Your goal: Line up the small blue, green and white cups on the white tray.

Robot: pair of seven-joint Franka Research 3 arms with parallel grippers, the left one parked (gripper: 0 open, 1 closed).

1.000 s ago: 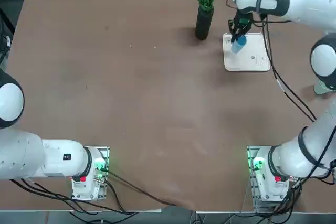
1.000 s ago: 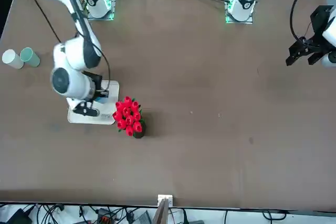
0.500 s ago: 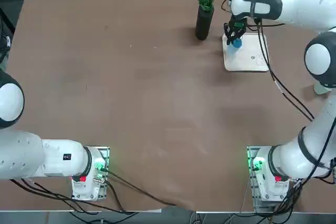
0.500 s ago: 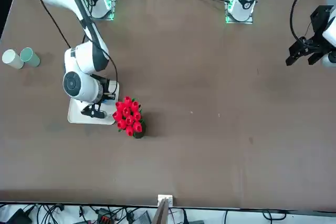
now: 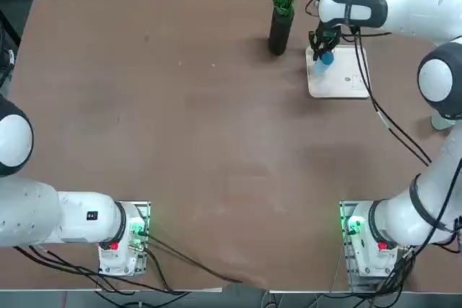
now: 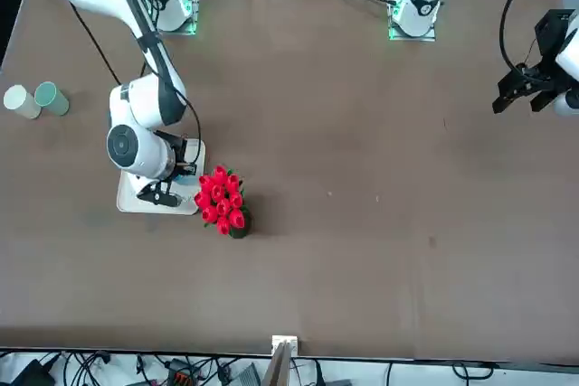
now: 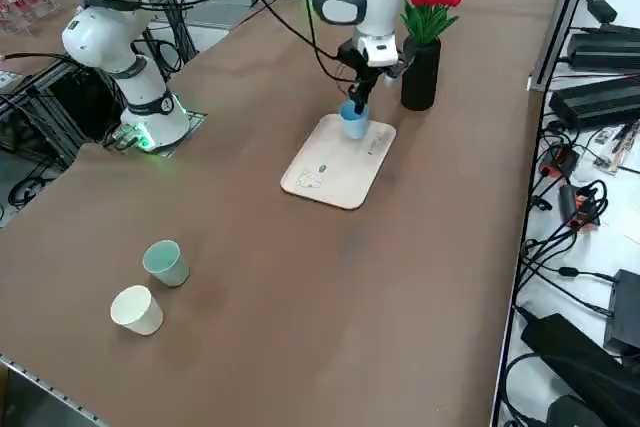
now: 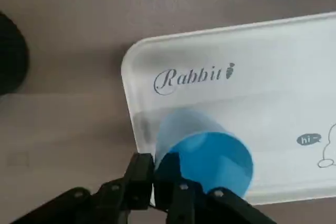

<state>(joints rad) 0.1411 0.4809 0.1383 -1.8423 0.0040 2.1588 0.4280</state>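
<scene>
Right gripper (image 8: 155, 174) pinches the blue cup (image 8: 205, 162)'s rim – cup seemingly resting on the white tray (image 8: 273, 66)'s corner.

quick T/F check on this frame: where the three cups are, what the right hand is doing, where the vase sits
1. The blue cup is over the white tray. True.
2. The green cup stands on the tray. False: it sits on the bare table, far from the tray.
3. The white cup is beside the green cup. True.
4. The right hand is wide open above the vase of red flowers. False: it is shut on the blue cup's rim, at the tray.
5. The vase stands on the tray. False: it stands on the table beside it.
</scene>
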